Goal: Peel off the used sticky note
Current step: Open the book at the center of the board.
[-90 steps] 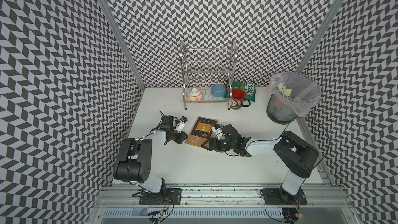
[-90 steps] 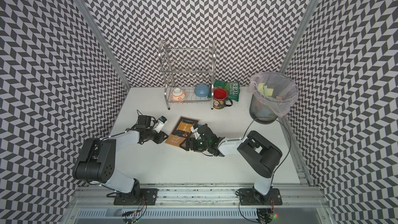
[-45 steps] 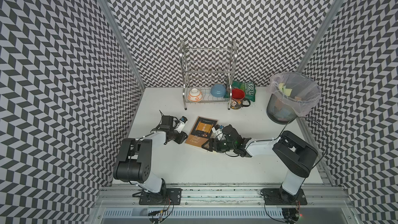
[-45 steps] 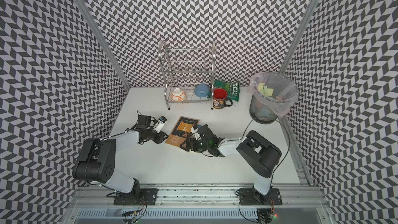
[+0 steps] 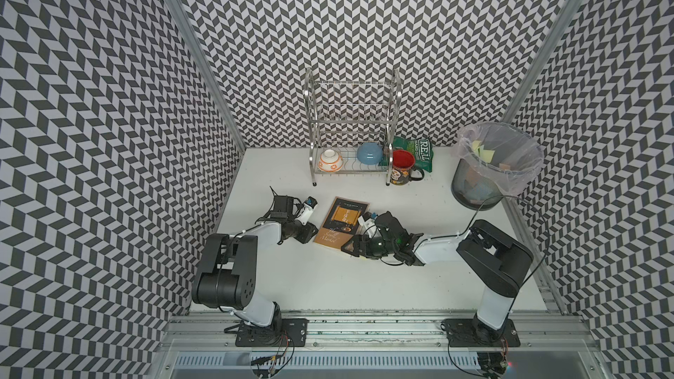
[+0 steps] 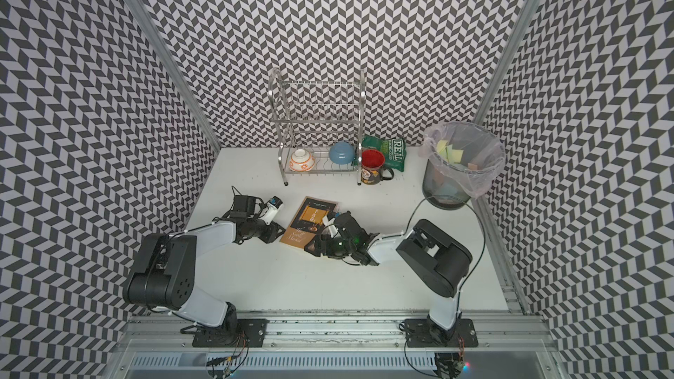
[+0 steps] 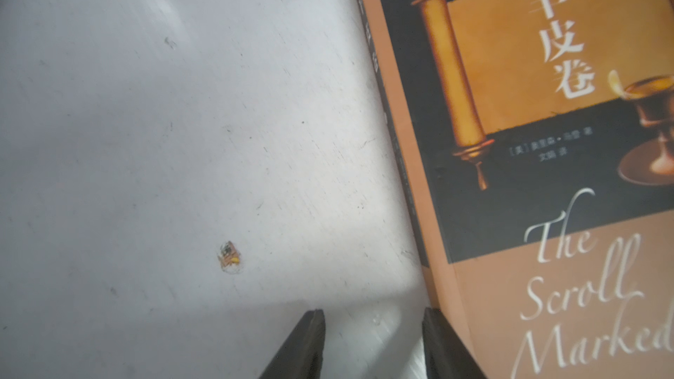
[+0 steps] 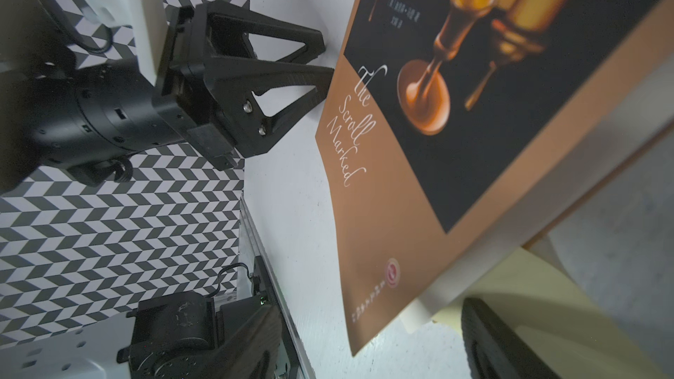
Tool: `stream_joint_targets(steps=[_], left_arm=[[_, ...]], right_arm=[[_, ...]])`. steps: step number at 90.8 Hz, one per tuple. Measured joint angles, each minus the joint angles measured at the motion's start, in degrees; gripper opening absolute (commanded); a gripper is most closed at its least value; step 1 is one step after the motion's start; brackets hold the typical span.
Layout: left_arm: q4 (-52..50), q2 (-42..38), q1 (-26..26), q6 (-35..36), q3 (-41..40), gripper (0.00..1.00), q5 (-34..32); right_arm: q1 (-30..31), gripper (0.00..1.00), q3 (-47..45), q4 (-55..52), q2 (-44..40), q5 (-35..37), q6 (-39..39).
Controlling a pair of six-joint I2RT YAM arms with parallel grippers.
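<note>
A book (image 5: 341,222) (image 6: 308,222) with a brown and black cover lies on the white table. In the right wrist view a pale yellow sticky note (image 8: 510,286) curls out from under the book (image 8: 419,140) at its near corner, touching one dark finger (image 8: 488,340). The note is hidden in both top views. My right gripper (image 8: 372,340) (image 5: 355,246) is open wide, with that book corner between its fingers. My left gripper (image 7: 374,344) (image 5: 310,234) (image 8: 326,56) is open with only bare table between its fingers. One of its fingertips rests against the book's spine edge (image 7: 405,176).
A mesh trash bin (image 5: 496,165) lined with a bag and holding discarded notes stands at the back right. At the back, a wire dish rack (image 5: 352,133) holds two bowls, beside a red mug (image 5: 403,169) and a green snack bag (image 5: 419,153). A small sticker scrap (image 7: 229,257) lies on the table.
</note>
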Motion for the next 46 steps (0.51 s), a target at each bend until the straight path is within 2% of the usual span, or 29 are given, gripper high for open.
stream_joint_targets(steps=[46], left_arm=[[0.00, 0.00, 0.00, 0.02, 0.00, 0.47, 0.04]], right_arm=[[0.00, 0.81, 2.58, -0.11, 0.02, -0.68, 0.15]])
